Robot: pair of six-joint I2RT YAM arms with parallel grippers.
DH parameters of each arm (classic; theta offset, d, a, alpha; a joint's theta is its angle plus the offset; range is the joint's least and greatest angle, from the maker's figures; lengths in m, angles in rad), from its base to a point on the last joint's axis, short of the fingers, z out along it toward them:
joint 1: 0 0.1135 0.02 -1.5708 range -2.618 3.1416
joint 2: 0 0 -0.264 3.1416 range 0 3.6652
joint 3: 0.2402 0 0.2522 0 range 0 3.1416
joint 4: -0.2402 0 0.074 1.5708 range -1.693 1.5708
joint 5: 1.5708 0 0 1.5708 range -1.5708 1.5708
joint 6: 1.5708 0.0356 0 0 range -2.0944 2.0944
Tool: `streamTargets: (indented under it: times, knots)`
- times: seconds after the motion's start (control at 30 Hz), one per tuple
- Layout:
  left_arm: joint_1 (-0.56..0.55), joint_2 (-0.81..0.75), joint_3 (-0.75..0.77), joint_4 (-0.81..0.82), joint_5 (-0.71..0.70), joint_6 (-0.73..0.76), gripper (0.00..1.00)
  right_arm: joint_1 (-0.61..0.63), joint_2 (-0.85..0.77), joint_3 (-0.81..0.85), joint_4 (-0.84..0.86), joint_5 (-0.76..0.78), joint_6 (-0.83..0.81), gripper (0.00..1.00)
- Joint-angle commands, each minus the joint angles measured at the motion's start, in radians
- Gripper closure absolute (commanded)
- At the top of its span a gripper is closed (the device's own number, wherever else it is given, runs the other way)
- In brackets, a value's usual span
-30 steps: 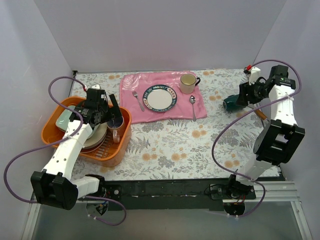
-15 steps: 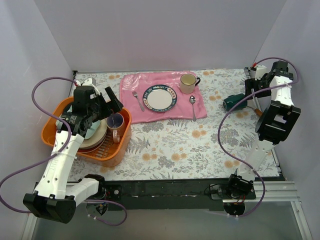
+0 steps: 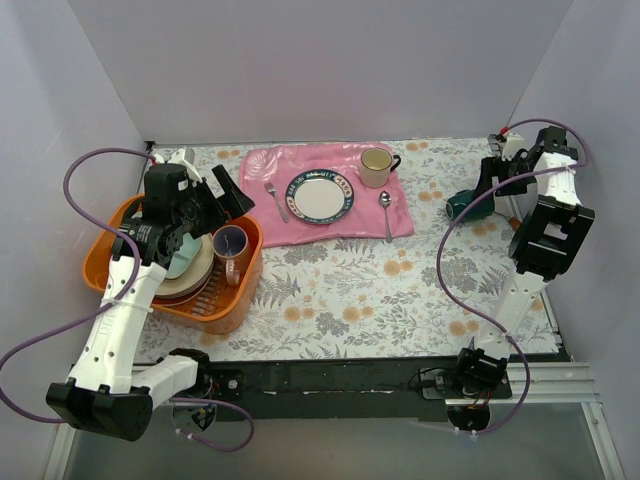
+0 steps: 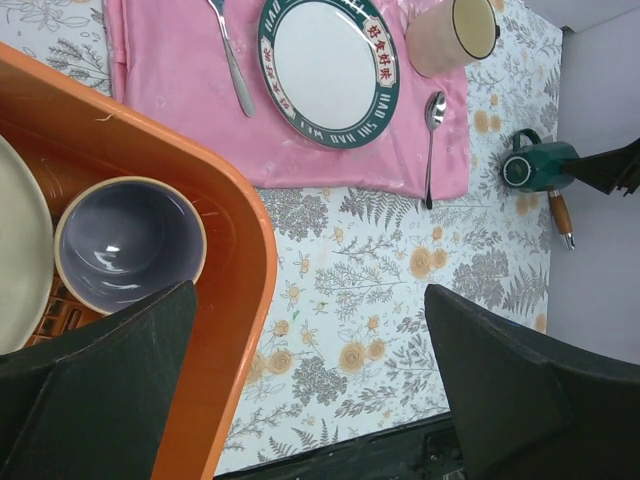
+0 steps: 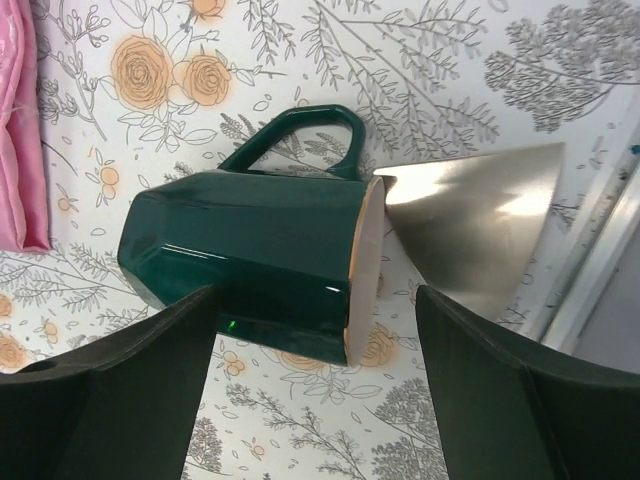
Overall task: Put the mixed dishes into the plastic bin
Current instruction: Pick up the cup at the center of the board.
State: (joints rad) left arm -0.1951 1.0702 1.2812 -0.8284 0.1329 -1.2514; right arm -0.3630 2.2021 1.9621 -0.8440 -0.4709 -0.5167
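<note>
Lying loose at the far right: the dark green mug, with both grippers spread

On the floral tablecloth (image 3: 340, 285) near the right wall, the dark green mug (image 5: 250, 250) rests on its side. Its handle lies flat against the cloth and its mouth faces a wedge-shaped metal blade (image 5: 480, 225) just beside it. The right gripper (image 5: 317, 300) hangs over the mug with its fingers (image 5: 110, 390) wide apart. The mug's lower edge sits in the gap between them, but neither finger touches it, so nothing is grasped.

Across the table, the orange plastic bin (image 3: 240, 290) stands at the left edge. It holds a stack of round plates (image 3: 195, 270) and, in the corner nearest the table's middle, an upright pink mug (image 4: 130, 245). The left gripper (image 4: 308, 300) is released and empty, poised above that corner with one finger over the bin and the other over the cloth.

At the back lies a pink cloth mat (image 4: 160, 90). It carries a white plate with a dark patterned rim (image 4: 328, 65), a fork (image 4: 232, 65), a spoon (image 4: 432, 130) and a cream-yellow mug (image 4: 455, 35).
</note>
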Motion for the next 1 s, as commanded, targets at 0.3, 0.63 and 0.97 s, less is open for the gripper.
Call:
streamTargets:
  times: [0.3,0.63,0.97]
  knots:
    - [0.006,-0.036,0.015,0.023,0.053,-0.023,0.02,0.001,0.004,-0.060,-0.026,-0.173,0.050,0.21]
    - [0.006,-0.050,0.000,0.037,0.054,-0.023,0.02,-0.001,-0.042,-0.150,-0.012,-0.204,0.057,0.39]
    - [0.006,-0.076,-0.020,0.045,0.047,-0.026,0.02,0.006,-0.094,-0.201,-0.020,-0.267,0.032,0.76]
